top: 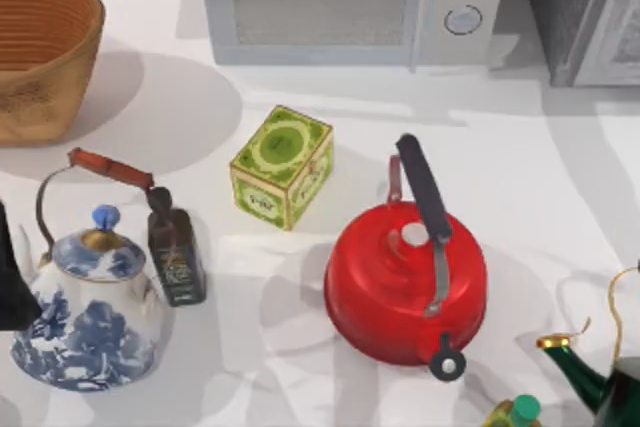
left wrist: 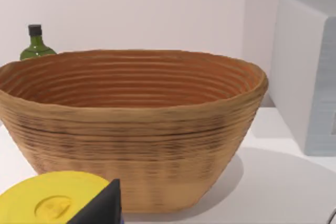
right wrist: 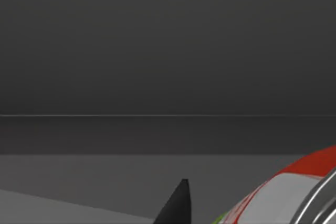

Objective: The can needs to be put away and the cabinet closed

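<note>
A: Locating the can [right wrist: 294, 195]: sitting at the edge of the right wrist view, red-and-white label curving away, silver rim catching light, just beside the right end effector [right wrist: 178, 207].

B: Gripping it or not?

A: Not managing to tell; grip state not showing. Dark grey walls and floor lying all around, so probably reaching inside the cabinet [top: 590, 7], standing at the far right of the table [top: 300, 367], just right of the microwave [top: 350, 2].

B: Left arm doing anything?

A: Idling at the table's left edge, left end effector [left wrist: 100, 207] facing the basket [left wrist: 131, 129]. Open or closed, again not telling.

B: Expecting what from the can in hand?

A: Judging it light, thin-walled and smooth-sided. Denting under a hard squeeze, slipping under a weak one, rolling if tipped on its side.

B: Taking hold where?

A: Across the mid-body at label height, keeping clear of the rim, squeezing moderately and holding it upright.

B: Remaining work?

A: By estimate: setting the can down upright inside, backing out without knocking it, then pushing the door shut. Door position proving hard to read from above.
</note>
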`<state>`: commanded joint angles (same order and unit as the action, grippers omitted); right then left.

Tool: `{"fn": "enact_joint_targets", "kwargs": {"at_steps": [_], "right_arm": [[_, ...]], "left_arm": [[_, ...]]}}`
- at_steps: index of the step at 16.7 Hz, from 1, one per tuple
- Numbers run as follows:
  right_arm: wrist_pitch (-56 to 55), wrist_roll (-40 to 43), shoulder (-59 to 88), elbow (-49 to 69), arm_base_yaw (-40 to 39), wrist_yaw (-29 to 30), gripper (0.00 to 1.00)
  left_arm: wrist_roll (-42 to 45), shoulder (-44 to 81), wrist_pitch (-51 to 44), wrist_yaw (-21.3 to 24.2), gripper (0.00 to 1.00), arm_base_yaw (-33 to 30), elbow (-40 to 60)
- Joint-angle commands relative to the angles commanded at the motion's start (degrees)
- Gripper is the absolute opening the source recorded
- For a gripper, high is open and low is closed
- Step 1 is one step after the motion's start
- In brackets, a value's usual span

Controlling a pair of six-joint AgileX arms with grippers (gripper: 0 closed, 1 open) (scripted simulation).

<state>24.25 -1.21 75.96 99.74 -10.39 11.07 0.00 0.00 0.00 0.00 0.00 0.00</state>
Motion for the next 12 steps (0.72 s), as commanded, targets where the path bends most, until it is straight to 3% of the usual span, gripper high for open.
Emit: {"fn": "enact_joint_targets", "kwargs": {"at_steps": [6, 12], "right_arm": [[3.93, 0.06, 8.38, 9.53, 1.04, -0.79, 0.00], [8.71, 0.06, 27.44, 37.93, 2.61, -2.16, 0.00]], "left_arm": [[0.00, 0.00, 0.00, 0.00, 1.00, 0.00, 0.00], [0.00, 0.00, 0.00, 0.00, 1.00, 0.00, 0.00]]}}
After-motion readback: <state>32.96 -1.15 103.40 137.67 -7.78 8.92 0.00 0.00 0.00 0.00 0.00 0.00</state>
